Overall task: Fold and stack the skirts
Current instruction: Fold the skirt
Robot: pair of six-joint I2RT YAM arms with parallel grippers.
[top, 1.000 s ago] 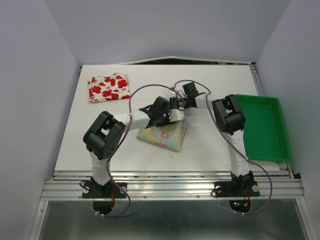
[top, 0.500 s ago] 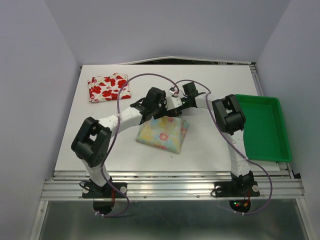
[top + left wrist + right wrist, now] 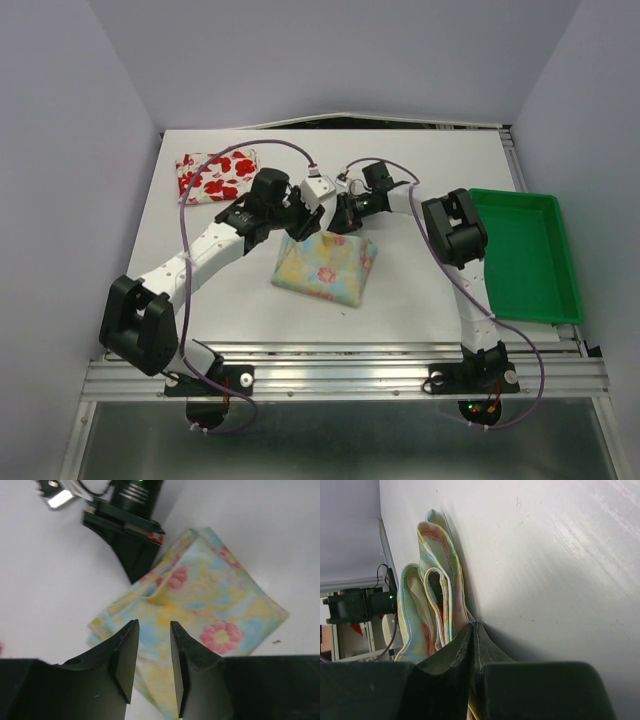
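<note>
Two skirts, both folded, neither stacked.

1. Red-flower skirt [image 3: 215, 176]: white ground, folded to a flat oblong. It lies at the far left of the desk [image 3: 420, 300], well apart from the other skirt. A cable of the left arm crosses above it in the overhead view.

2. Pale yellow skirt [image 3: 325, 268]: pastel flowers, folded to a packet of several layers. It lies mid-desk, just in front of both tools. The layers gape along one edge in the right wrist view.

3. Left tool [image 3: 153, 625]: fingers a little apart with nothing between them, hanging over the yellow packet.

4. Right tool [image 3: 473, 627]: low at the desk, at the packet's far edge. Its fingers are pressed together with a sliver of cloth apparently caught between, so it is judged to be clamped on that skirt's edge.

5. Green tray [image 3: 520, 260]: at the right side of the desk, apart from both skirts.

Progress, as judged: the folding looks finished for both pieces, though the yellow packet's gaping edge may want flattening. Stacking remains, since one packet has to be carried across and laid squarely on the other.
</note>
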